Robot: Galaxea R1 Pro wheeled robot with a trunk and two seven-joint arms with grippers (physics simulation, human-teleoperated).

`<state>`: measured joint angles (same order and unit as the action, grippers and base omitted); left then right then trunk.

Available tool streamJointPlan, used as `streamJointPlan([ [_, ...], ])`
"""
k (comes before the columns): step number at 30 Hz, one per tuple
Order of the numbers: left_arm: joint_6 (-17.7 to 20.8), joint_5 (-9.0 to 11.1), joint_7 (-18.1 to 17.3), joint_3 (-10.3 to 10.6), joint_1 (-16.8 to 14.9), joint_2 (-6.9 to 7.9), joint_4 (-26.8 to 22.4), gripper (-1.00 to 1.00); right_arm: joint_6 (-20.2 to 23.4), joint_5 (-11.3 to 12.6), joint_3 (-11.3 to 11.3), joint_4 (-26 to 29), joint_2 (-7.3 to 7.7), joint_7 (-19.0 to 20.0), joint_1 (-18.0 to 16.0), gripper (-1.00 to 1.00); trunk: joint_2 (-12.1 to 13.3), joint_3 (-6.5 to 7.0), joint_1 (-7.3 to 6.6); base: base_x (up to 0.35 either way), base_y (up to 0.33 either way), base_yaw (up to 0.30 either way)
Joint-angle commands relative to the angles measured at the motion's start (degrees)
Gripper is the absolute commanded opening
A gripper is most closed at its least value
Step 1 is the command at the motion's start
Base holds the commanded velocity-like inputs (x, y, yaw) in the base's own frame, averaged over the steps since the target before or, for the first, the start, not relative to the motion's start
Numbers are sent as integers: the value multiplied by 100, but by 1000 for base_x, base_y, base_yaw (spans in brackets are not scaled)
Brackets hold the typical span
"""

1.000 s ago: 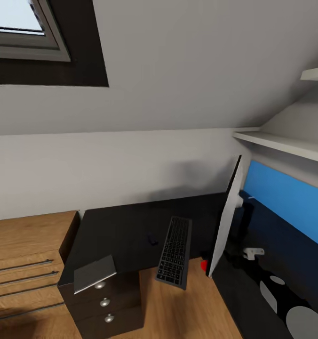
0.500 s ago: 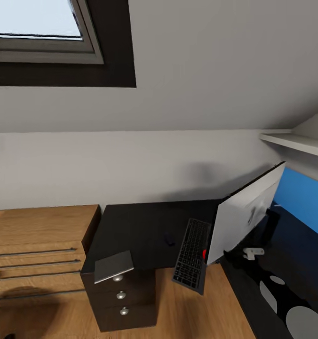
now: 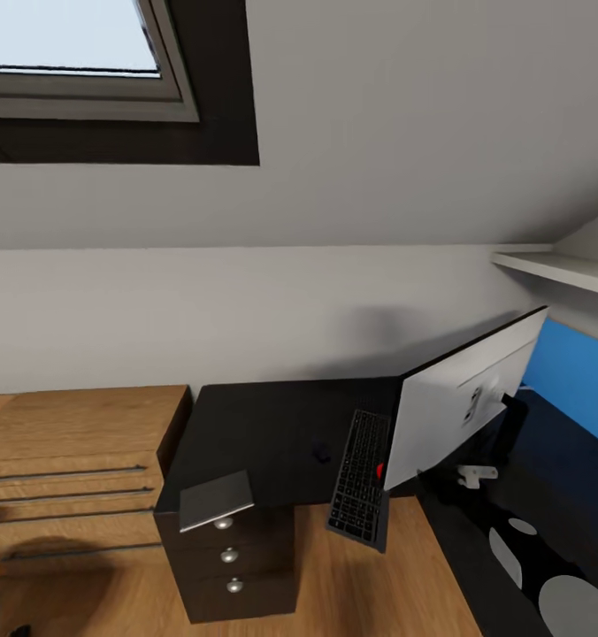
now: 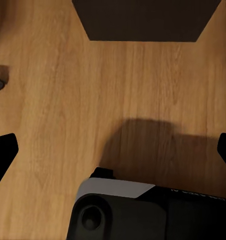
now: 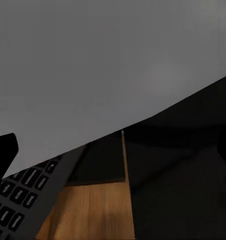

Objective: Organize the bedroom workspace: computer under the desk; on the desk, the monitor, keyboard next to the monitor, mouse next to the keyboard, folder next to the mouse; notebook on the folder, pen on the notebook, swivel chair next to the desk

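Pincers [image 4: 113,150] seen splayed and empty over wood floor, while monitor [image 3: 458,402] w/ back showing has been swung further round on worktop [image 3: 264,425] vs. earlier, keyboard [image 3: 361,478] overhanging near edge, mouse [image 3: 321,453] just left.

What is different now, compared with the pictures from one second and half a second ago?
The monitor has swung round. It was seen almost edge-on before, and now its pale back faces the head camera broadly. The whole view has also shifted, so the camera itself turned. The keyboard and the mouse lie as before on the desk.
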<state>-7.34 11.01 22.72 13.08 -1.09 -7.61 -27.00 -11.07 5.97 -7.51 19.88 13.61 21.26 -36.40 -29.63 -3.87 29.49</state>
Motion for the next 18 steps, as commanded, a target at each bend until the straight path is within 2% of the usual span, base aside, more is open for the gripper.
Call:
streamJointPlan([
  [1,-28,62,40,46,-5,5,1,100,0,58,-22,-8,-1,54,-7,100,-11,-9,3,0,0,-226],
  [6,-46,73,40,46,-5,5,1,100,0,59,-23,-9,1,54,-7,100,-11,6,3,0,0,-237],
  [8,-155,75,40,42,-5,3,1,100,0,59,-23,-10,5,54,-7,100,-11,12,3,0,0,-243],
  [9,-368,79,40,40,-5,0,1,100,0,60,-23,-10,7,54,-7,100,-11,15,3,0,0,-246],
  [14,-809,83,45,38,-5,-6,1,100,-4,64,-31,-16,13,47,-7,100,-11,27,3,0,0,-249],
  [18,-857,85,53,37,-5,-7,-7,100,-28,69,-31,-20,17,45,-7,100,-11,29,3,0,0,-137],
])
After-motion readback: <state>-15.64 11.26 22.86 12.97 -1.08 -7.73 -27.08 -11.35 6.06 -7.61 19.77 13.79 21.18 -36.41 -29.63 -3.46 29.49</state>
